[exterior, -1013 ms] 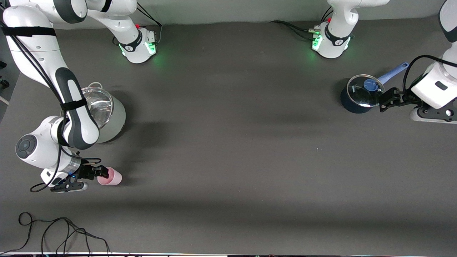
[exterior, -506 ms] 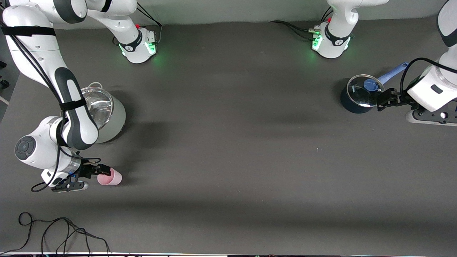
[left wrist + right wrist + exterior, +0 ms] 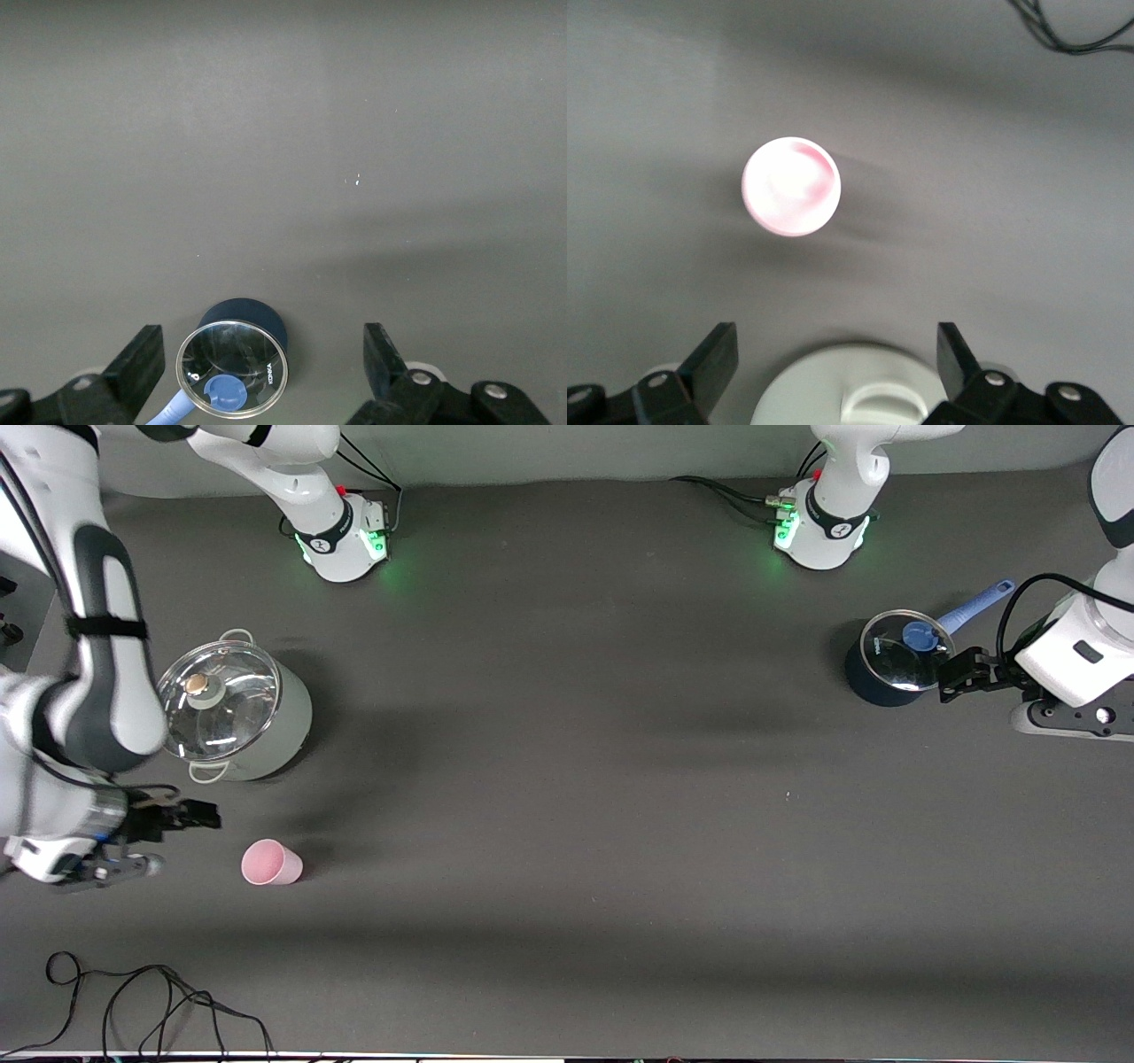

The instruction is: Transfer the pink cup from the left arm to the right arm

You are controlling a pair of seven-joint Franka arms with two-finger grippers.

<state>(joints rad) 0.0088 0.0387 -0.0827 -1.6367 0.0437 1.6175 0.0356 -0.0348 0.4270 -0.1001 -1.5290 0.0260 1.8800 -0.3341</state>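
Observation:
The pink cup (image 3: 271, 863) stands upright and alone on the dark table, nearer to the front camera than the grey pot. It also shows in the right wrist view (image 3: 791, 186), open end up. My right gripper (image 3: 197, 816) is open and empty, apart from the cup, toward the right arm's end of the table. In its wrist view the right gripper (image 3: 840, 354) has its jaws wide apart over the grey pot's rim. My left gripper (image 3: 962, 672) is open and empty, next to the dark blue pot; its wrist view shows the left gripper (image 3: 261, 354) with jaws spread on either side of that pot.
A grey pot (image 3: 282, 722) with a glass lid (image 3: 217, 700) stands at the right arm's end. A dark blue pot (image 3: 873, 685) with a glass lid and a blue handle (image 3: 974, 605) stands at the left arm's end. A black cable (image 3: 159, 992) lies near the front edge.
My right gripper has drawn back from the pink cup toward the right arm's end, leaving the cup standing free. The arm no longer covers the grey pot. The left gripper has barely moved.

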